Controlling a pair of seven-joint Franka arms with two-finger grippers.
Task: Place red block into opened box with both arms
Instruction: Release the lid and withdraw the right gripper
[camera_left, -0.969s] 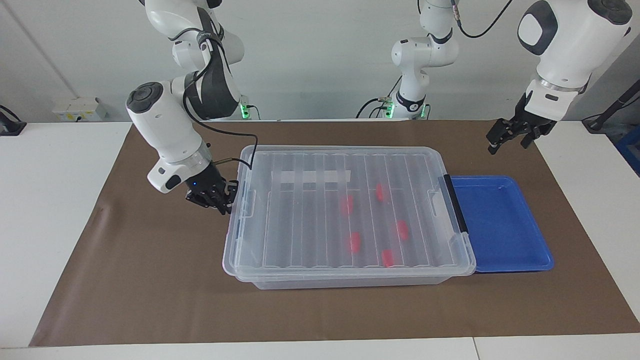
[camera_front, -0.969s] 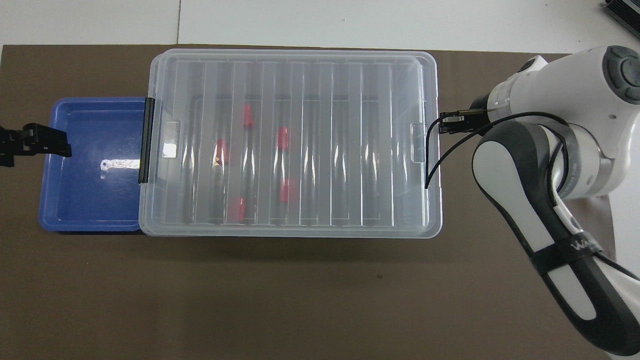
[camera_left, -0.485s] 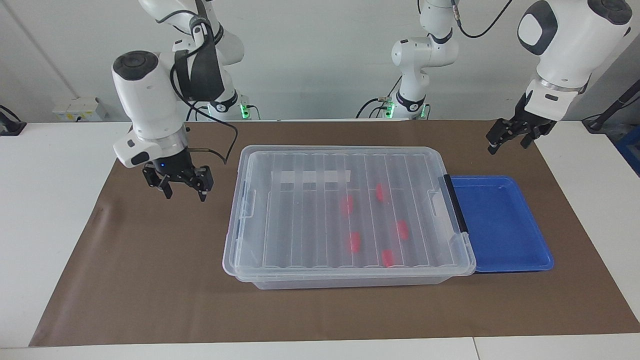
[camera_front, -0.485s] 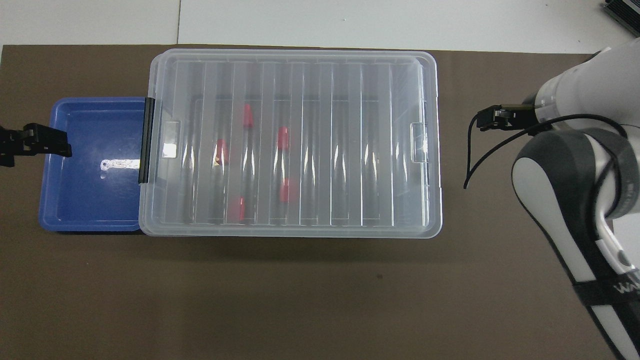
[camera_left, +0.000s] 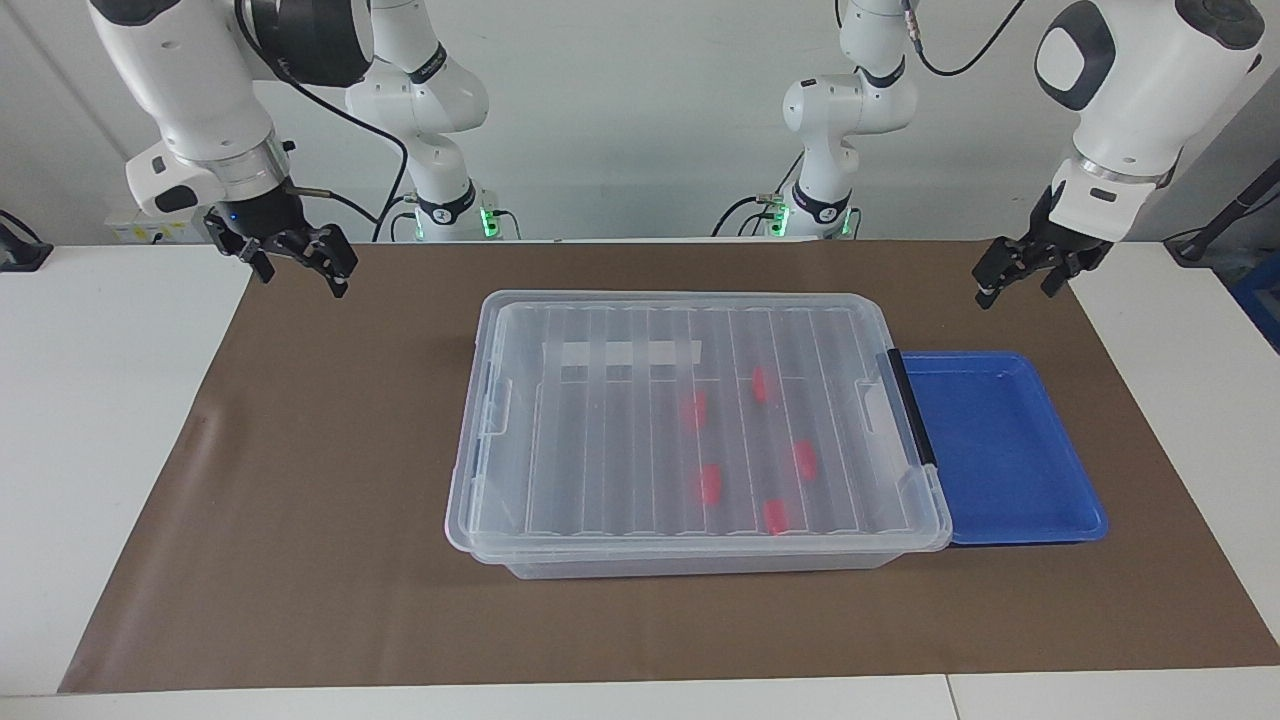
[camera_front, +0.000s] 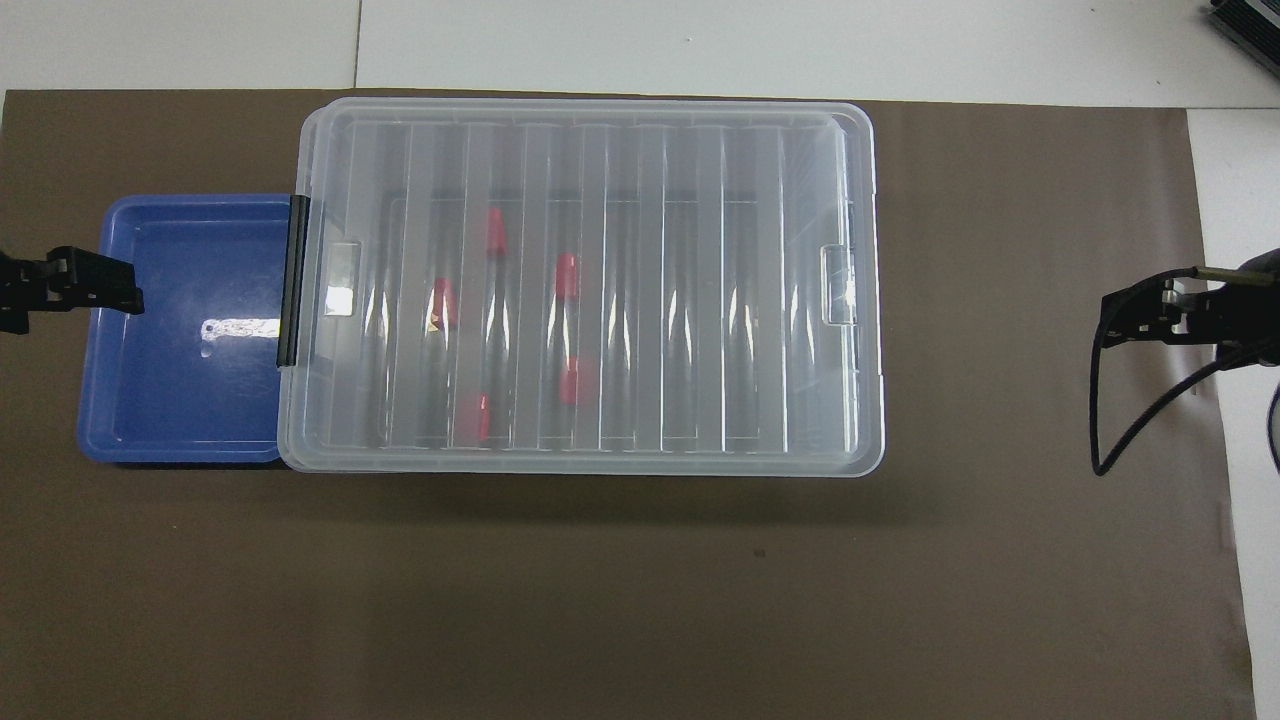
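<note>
- Covering most of the white table (camera_left: 110, 420) is a brown mat (camera_left: 300, 560); a pale grey wall stands at the robots' end, with a white socket box (camera_left: 150, 218) low on it near the right arm's base.
- Green lights glow at the foot of both arm bases.
- One box (camera_left: 690, 420) sits mid-mat, its ribbed clear lid (camera_front: 600, 150) on, a white label strip (camera_left: 620, 353) showing on the part nearer the robots.
- One black clip (camera_left: 910, 405) is seen on the box end toward the left arm's end of the table.
- Five red blocks lie inside the box under the lid, all in the half toward the left arm's end: block one (camera_left: 760, 383), block two (camera_left: 693, 409), block three (camera_left: 804, 458), block four (camera_left: 709, 483), block five (camera_left: 775, 515).
- They lie apart from one another, none touching.
- One blue tray (camera_left: 1010, 500) lies just beside the box at the clip end; whether they touch I cannot tell.
- Two arms are in view.
- The left gripper (camera_left: 1022, 270) hangs in the air over the blue tray, fingers spread, holding nothing.
- The right gripper (camera_left: 295, 255) hangs over the mat at its own end, fingers wide apart, holding nothing.
- A black cable (camera_front: 1120, 400) loops from the right wrist.
</note>
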